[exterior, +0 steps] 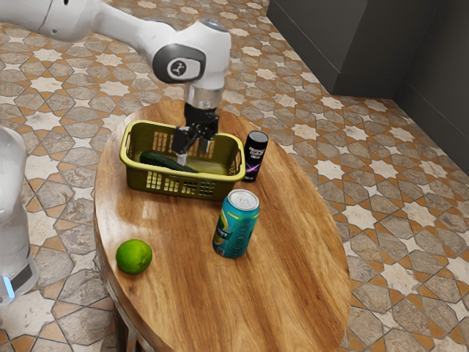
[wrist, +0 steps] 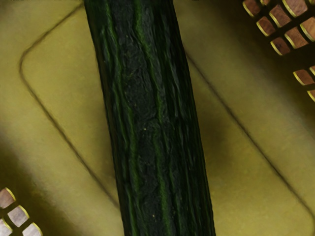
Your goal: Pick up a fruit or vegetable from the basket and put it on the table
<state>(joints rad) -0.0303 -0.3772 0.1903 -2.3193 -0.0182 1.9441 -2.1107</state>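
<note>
Lime (exterior: 134,257) on worktop (exterior: 293,249), teal can (exterior: 236,224) well apart from it. Fingers (exterior: 182,158) apart, at cucumber (exterior: 164,160) in basket (exterior: 136,177)

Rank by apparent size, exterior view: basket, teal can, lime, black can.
1. Basket
2. Teal can
3. Lime and black can: too alike to rank

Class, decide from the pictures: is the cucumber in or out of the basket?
In: the cucumber lies inside the basket, whose floor shows on both sides of it.
</note>
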